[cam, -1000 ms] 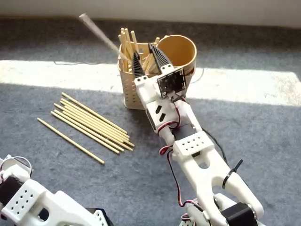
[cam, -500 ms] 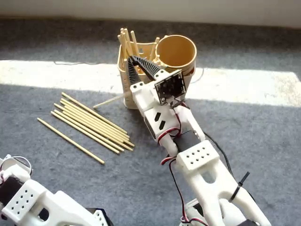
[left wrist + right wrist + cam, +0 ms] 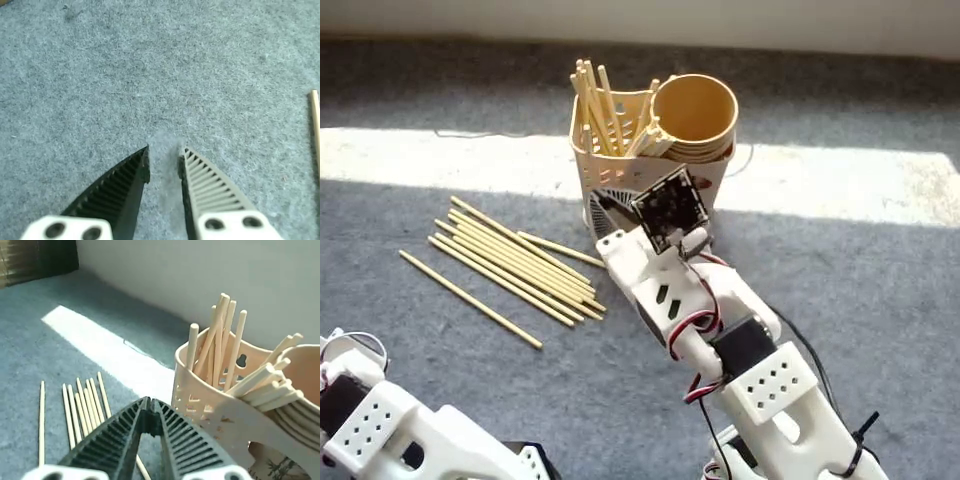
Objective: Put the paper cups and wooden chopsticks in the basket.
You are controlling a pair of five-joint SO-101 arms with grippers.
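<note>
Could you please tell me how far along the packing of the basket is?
Done: the paper cups and several chopsticks stand in the basket. In hand: nothing; the right pincer is shut and empty by the basket. Remaining: a pile of loose chopsticks lying on the carpet.

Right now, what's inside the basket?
Wooden chopsticks stand in the basket, leaning on its rim, and stacked paper cups sit beside them. The basket's bottom and the lower ends of the sticks are hidden behind its wall.
</note>
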